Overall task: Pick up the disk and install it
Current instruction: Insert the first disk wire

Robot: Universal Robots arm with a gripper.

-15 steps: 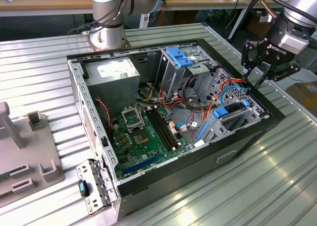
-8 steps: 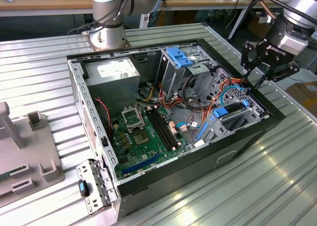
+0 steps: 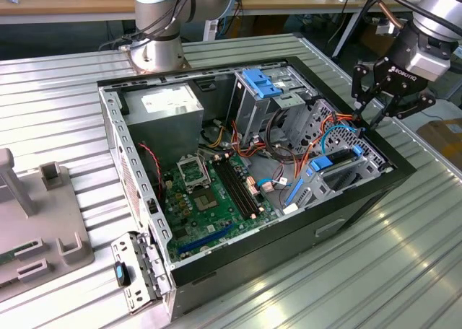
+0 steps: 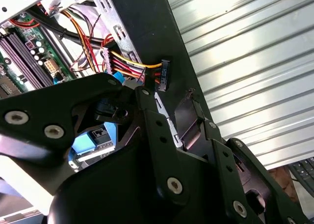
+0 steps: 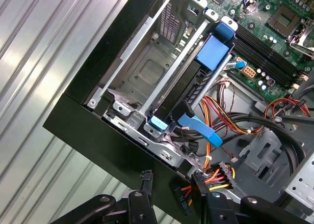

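The disk [image 3: 339,169], a dark drive in a bright blue bracket, sits inside the metal drive cage at the exterior view's right end of the open computer case [image 3: 375,192]. In the first wrist view the disk [image 5: 184,86] stands edge-on in the cage with its blue bracket end up, beside an empty bay [image 5: 147,69]. My gripper [image 3: 367,118] hovers over the case's rim just past the cage, open and holding nothing. A black power connector [image 4: 163,74] on coloured wires lies just beyond the fingertips [image 4: 146,97]. In the first wrist view my gripper [image 5: 174,184] straddles that connector [image 5: 182,198].
The case holds a green motherboard [image 3: 216,192], a grey power-supply box [image 3: 170,109] and a second blue-topped cage [image 3: 260,80]. Orange and red cables [image 3: 328,123] crowd around the drive cage. The arm's base [image 3: 155,51] stands behind the case. A grey fixture [image 3: 36,221] sits on the ribbed metal table.
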